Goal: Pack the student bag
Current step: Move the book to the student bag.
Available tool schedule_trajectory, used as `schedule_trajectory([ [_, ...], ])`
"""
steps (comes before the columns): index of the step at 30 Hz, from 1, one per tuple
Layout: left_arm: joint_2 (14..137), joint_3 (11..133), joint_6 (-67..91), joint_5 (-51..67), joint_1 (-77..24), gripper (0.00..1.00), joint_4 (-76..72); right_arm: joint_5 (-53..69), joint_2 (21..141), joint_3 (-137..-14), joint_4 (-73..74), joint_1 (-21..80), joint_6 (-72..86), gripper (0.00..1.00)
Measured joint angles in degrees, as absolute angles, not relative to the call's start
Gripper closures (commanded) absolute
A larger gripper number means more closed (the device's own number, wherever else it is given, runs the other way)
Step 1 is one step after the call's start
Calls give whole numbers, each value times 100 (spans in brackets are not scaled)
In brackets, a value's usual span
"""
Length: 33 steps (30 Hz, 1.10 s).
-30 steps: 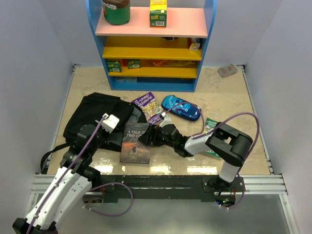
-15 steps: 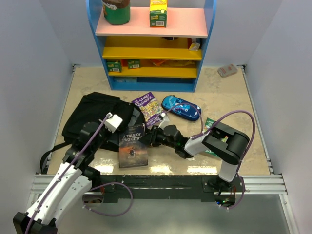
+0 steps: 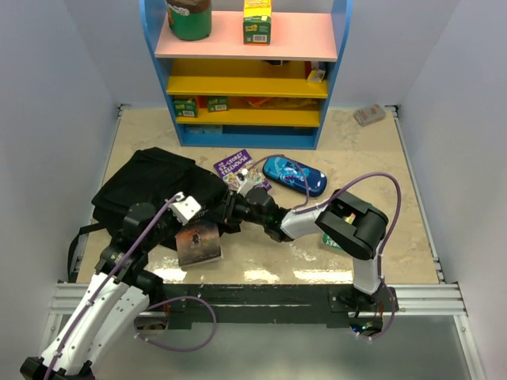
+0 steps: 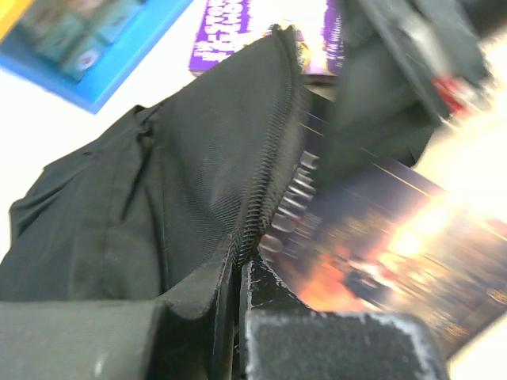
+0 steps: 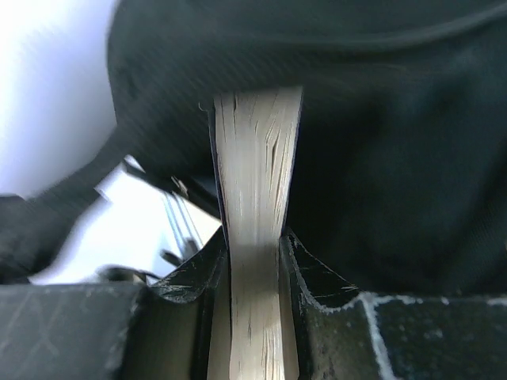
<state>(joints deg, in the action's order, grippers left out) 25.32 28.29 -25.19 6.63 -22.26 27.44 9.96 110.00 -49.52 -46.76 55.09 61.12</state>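
The student bag, a black backpack, lies at the left. My left gripper is shut on the zipper edge of its opening and holds that edge up. My right gripper is shut on a dark paperback with an orange-lit cover. In the right wrist view the book's page edge stands clamped between the two fingers, with black bag fabric just behind it. The book cover sits tilted right beside the held bag edge.
A purple book and a blue patterned pencil case lie behind the right arm. A green book lies under its elbow. The blue shelf unit stands at the back, and a small packet lies at the back right.
My right gripper has closed on the paperback and carried it left, tilted, up against the bag's opening. The left gripper has kept hold of the bag edge, and the bag has shifted slightly.
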Motion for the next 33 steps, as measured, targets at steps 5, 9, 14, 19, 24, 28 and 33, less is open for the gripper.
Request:
schedule_trajectory([
  [5,2521,2838,-2744,1033,-2226,100,2926,934,11002,-5266,-4713,5260,6331,100],
  [9,2506,2862,-2877,1234,-2226,100,2952,827,11067,-5336,-4801,5000,6619,100],
  [14,2510,2869,-3037,1417,-2226,100,2965,515,11467,-5769,-4847,4943,6956,100],
  [19,2628,3140,-3116,1745,-2215,100,2941,36,12119,-6495,-4847,5068,7430,100],
  [24,2681,3293,-3133,2056,-2215,100,2755,-266,12637,-7269,-4838,5242,7856,100],
  [28,2659,3293,-3234,2088,-2215,100,2746,-478,12737,-7806,-4305,5459,7752,68],
  [33,2668,3264,-3339,2049,-2215,100,2727,-622,12639,-7942,-3568,5634,7470,40],
])
